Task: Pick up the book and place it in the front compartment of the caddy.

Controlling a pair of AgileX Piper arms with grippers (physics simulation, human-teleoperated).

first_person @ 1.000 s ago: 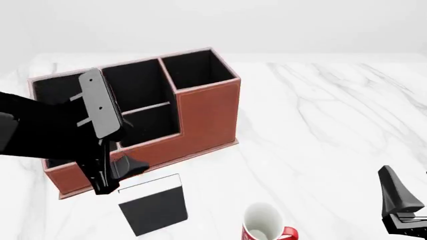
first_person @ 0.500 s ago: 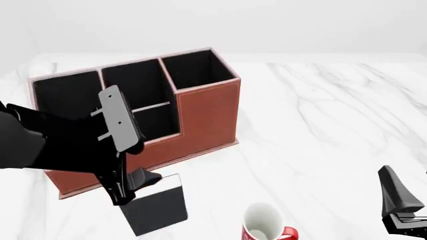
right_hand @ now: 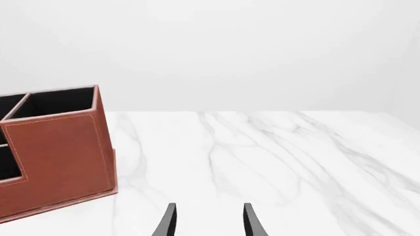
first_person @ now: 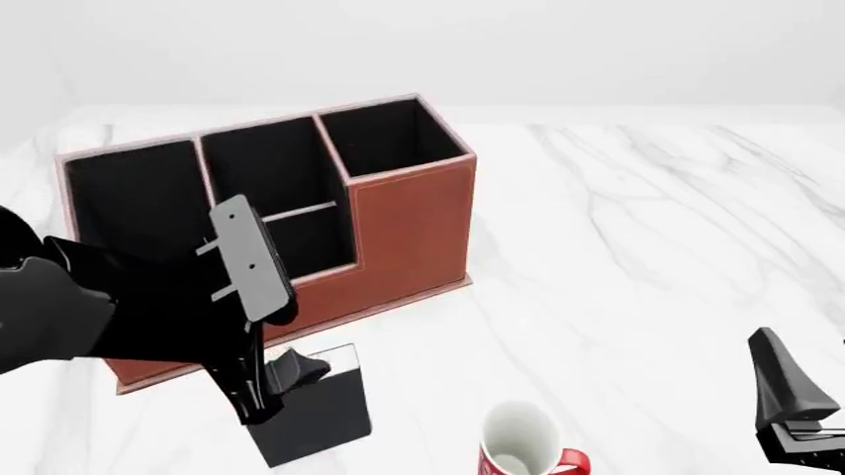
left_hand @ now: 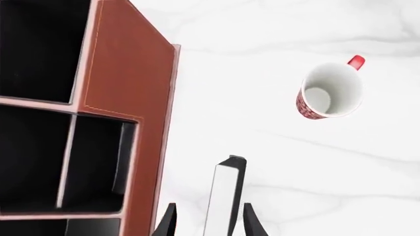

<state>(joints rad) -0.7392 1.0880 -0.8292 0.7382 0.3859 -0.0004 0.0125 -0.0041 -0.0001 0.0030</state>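
Change: over the last second the left end effector (first_person: 273, 384) has come down from in front of the caddy (first_person: 396, 223) to the top edge of the book (first_person: 317, 416).
Meaning: I judge the grasp is about to start; the lift and the placing are not yet done.
Left end effector: fingers apart, one on each side of the standing book, not clamped as far as I can tell.
Right end effector (right_hand: 206, 220): fingers apart, nothing between them, idle at 4 o'clock of the front view.
Book: upright on the tabletop (first_person: 634, 247), just in front of the caddy, at 6 o'clock from it.
Mug (first_person: 521, 443): near the book, at its 3 o'clock.
Left wrist view only: white page edge between the fingers, and the gap on each side.
Front view only: the arm hides this gap.
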